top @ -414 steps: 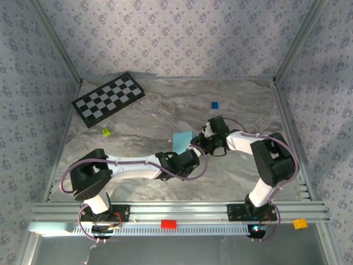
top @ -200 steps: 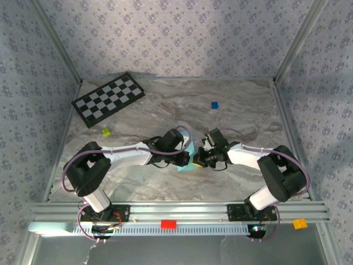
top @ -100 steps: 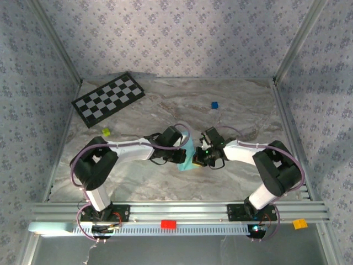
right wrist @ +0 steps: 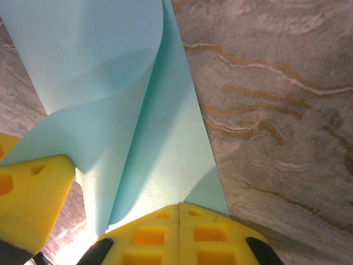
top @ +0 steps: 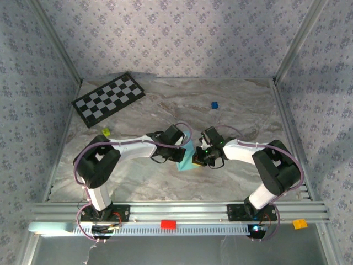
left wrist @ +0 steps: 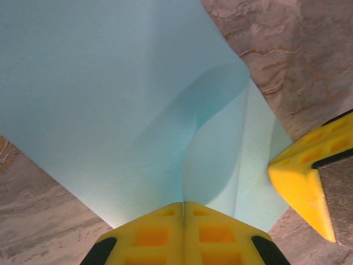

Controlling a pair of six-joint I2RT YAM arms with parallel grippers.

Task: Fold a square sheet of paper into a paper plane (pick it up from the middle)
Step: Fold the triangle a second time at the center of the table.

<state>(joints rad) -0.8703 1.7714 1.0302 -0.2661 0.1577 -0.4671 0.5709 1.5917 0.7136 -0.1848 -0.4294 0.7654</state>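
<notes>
The sheet (top: pixel 186 163) sits mid-tabletop (top: pixel 138 182), bowed between the two arms. The left pincer (left wrist: pixel 183 212) has its jaws pressed together on the sheet's edge, and a soft fold runs straight away from their seam. The right pincer (right wrist: pixel 179 212) is likewise clamped on the sheet, facing the left one and just beside it. Neither arm is nearer, since both grip it. I judge the next crease depends on the two pincers working along that fold line together.
</notes>
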